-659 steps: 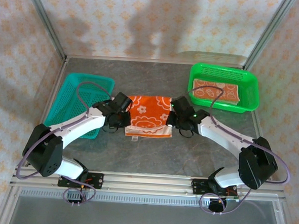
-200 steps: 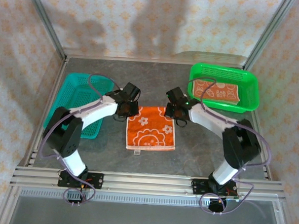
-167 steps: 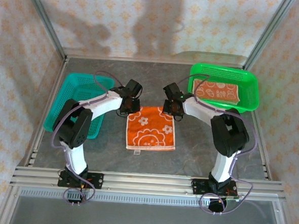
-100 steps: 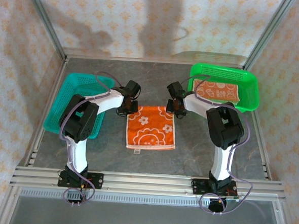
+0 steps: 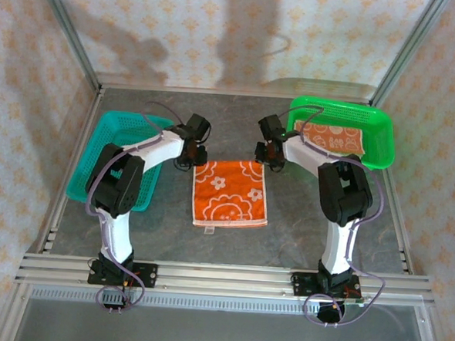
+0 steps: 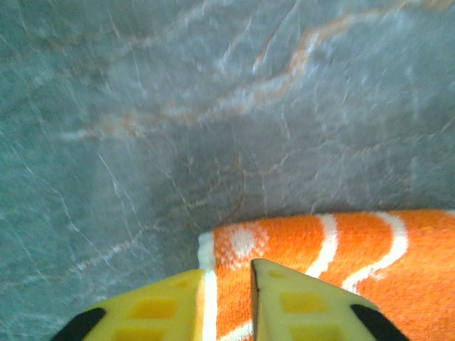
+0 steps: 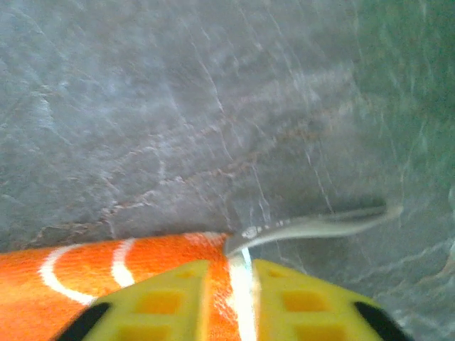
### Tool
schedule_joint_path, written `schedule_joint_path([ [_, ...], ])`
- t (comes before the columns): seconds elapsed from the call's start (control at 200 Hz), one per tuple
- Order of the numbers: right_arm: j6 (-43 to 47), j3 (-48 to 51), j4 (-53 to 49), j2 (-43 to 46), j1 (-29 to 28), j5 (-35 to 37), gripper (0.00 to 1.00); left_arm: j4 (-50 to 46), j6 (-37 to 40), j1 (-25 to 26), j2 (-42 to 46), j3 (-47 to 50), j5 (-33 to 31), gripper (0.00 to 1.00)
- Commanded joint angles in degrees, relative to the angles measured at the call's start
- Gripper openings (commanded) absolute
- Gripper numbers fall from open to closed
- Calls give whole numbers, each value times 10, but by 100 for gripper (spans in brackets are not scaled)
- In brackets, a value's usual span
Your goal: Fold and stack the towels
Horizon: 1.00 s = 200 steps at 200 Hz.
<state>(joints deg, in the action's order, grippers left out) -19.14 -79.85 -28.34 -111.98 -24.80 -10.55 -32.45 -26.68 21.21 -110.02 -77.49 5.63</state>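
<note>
One orange towel (image 5: 230,192) with white cartoon patterns lay spread flat at the middle of the grey marbled table (image 5: 301,229). The left gripper (image 5: 189,159) stood at the towel's 11 o'clock corner and the right gripper (image 5: 269,158) at its 1 o'clock corner. Both arms reached in from the 6 o'clock edge.

In the left wrist view the yellow fingers (image 6: 302,302) stood a little apart. The towel's corner and its white border showed in the narrow gap between them, and the cloth beyond lay flat on the table. In the right wrist view the fingers (image 7: 156,298) were likewise slightly parted, with the white edge of the towel in the gap. A pale loop tag (image 7: 313,224) stuck out from that corner toward 3 o'clock. Whether either pair touched the cloth could not be told.

At 2 o'clock on the table sat a green basket (image 5: 343,108) holding folded towels (image 5: 330,138), the top one orange with white patterns. At 9 o'clock sat a teal basket (image 5: 89,166).
</note>
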Motion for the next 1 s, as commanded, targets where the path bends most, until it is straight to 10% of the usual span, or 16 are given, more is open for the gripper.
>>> schedule_joint_path([
  [0.0,22,-27,-26,-6,7,-16,31,-28,19,-7,9,-26,5,27],
  [0.616,34,-35,-29,-75,12,-49,22,-25,39,-10,-76,-24,15,30],
  [0.776,35,-30,-23,-69,12,-53,0,-11,38,-10,-77,-21,41,14],
  [0.996,38,-11,0,-15,12,-53,0,-3,41,-10,-37,-7,42,0],
])
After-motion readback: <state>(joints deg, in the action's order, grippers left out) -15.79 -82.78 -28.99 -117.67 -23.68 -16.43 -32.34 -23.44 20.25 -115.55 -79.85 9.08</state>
